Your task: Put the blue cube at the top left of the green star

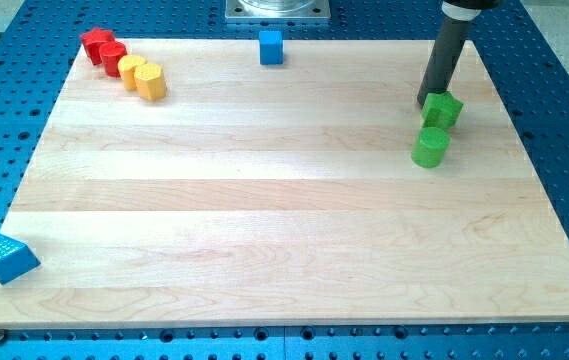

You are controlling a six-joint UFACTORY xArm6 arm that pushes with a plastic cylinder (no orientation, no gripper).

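In the camera view, my tip [427, 102] rests on the wooden worktop [284, 220] near the view's top right, touching or just beside the upper left edge of the green star [443, 110]. There is no claw on this arm, only the straight dark rod, so nothing is gripped. The green star is the landmark here: a green cylinder [430, 147] stands just below it toward the view's bottom, close but apart. The blue cube [271, 47] sits well apart from the green star, far to its left and a little higher, at the top edge of the worktop. Farther left of the star, near the top left corner, a red star [95, 43], a red cylinder [114, 58], a yellow block [132, 72] and an orange-yellow block [150, 81] lie in a tight diagonal row. Far down and left of the star, a blue triangular block [10, 259] sits at the bottom left edge of the worktop.
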